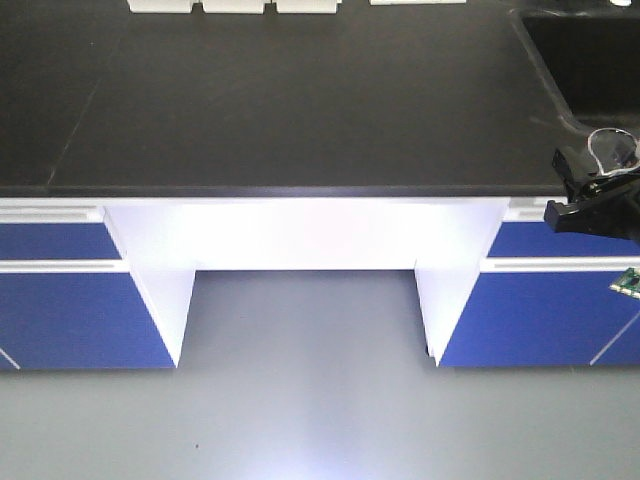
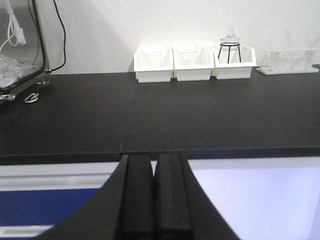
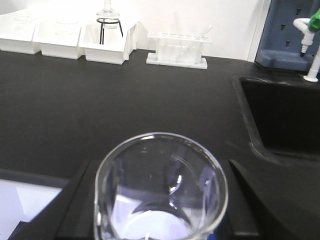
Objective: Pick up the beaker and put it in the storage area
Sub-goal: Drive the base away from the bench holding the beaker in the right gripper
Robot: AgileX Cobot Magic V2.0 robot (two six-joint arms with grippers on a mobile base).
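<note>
My right gripper is shut on the beaker, a clear glass one seen from above its rim, with dark fingers on both sides. In the front view the beaker and right gripper hang at the far right, over the front edge of the black benchtop near the sink. In the left wrist view my left gripper is shut and empty, held in front of that benchtop's edge. The storage area is out of view.
White bins line the back wall, one holding a wire-framed glass vessel. A white tube rack stands beside them. The sink with a tap is at the right. Blue cabinets flank a kneehole.
</note>
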